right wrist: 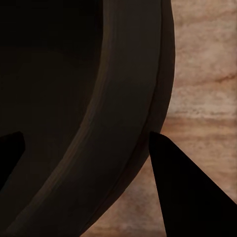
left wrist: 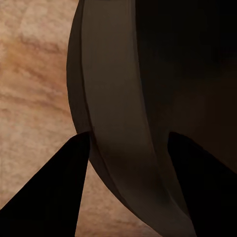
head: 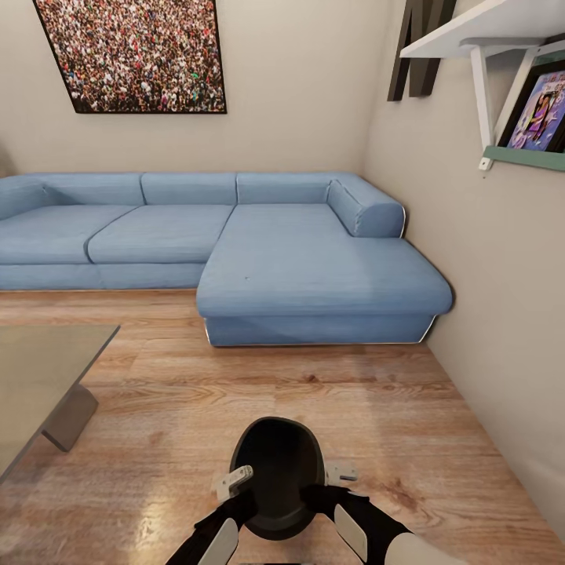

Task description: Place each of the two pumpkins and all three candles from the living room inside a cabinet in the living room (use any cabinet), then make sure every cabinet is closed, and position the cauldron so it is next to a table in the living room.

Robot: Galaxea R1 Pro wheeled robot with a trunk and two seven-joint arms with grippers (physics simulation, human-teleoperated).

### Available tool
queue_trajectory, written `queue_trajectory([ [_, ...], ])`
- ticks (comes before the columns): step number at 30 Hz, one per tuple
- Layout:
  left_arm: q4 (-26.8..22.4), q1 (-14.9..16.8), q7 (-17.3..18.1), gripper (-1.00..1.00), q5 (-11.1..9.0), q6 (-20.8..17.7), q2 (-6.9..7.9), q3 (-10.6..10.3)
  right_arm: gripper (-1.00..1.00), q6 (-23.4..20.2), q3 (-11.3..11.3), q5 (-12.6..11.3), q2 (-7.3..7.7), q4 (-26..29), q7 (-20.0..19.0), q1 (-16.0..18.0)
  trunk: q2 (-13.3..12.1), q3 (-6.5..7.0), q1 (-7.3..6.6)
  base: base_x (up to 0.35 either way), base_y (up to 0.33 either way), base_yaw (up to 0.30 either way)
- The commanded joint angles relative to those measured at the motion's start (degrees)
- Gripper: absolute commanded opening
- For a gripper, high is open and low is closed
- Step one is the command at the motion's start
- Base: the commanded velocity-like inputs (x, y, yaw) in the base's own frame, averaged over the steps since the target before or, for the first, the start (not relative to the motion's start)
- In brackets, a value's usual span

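Note:
The black cauldron (head: 276, 471) hangs just in front of me above the wooden floor, its wide mouth facing up. My left gripper (head: 240, 496) is shut on its left rim and my right gripper (head: 328, 493) on its right rim. In the left wrist view the dark fingers (left wrist: 49, 197) of the left gripper (left wrist: 129, 165) straddle the cauldron's rim (left wrist: 118, 98). The right wrist view has the right gripper (right wrist: 94, 165) clamped across the cauldron wall (right wrist: 113, 113) in the same way. The glass-topped table (head: 39, 369) stands on the floor to my left, about a metre from the cauldron.
A blue corner sofa (head: 314, 267) fills the space ahead, its chaise end reaching toward me. A wall (head: 502, 298) with white shelves (head: 486, 31) runs close along the right. Bare wood floor (head: 314, 392) lies between me, the sofa and the table's grey leg (head: 72, 416).

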State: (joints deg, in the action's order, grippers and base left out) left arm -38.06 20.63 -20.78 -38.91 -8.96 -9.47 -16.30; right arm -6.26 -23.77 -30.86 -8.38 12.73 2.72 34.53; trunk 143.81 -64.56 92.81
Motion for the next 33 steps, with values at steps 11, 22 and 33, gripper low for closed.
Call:
queue_trajectory([
  [11, -0.09, 0.02, -0.49, -1.00, -0.20, -0.18, 0.06, -0.22, -1.00, -0.24, -0.75, -0.78, 0.03, 0.50, 0.18, 0.01, -0.04, 0.84, -0.11, 0.000, 0.000, 0.000],
  [22, -0.09, 0.02, -0.49, -1.00, -0.20, -0.22, 0.10, -0.22, -1.00, -0.24, -0.72, -0.87, 0.03, 0.80, -0.39, 0.01, -0.18, 3.27, -0.39, 0.000, 0.000, 0.000],
  [33, -0.09, 0.02, -0.48, -1.00, -0.39, -0.51, 0.09, -0.25, -1.00, -0.24, -0.75, -0.70, -0.05, 0.82, -0.46, 0.01, -0.33, 5.71, -0.68, 0.000, 0.000, 0.000],
])
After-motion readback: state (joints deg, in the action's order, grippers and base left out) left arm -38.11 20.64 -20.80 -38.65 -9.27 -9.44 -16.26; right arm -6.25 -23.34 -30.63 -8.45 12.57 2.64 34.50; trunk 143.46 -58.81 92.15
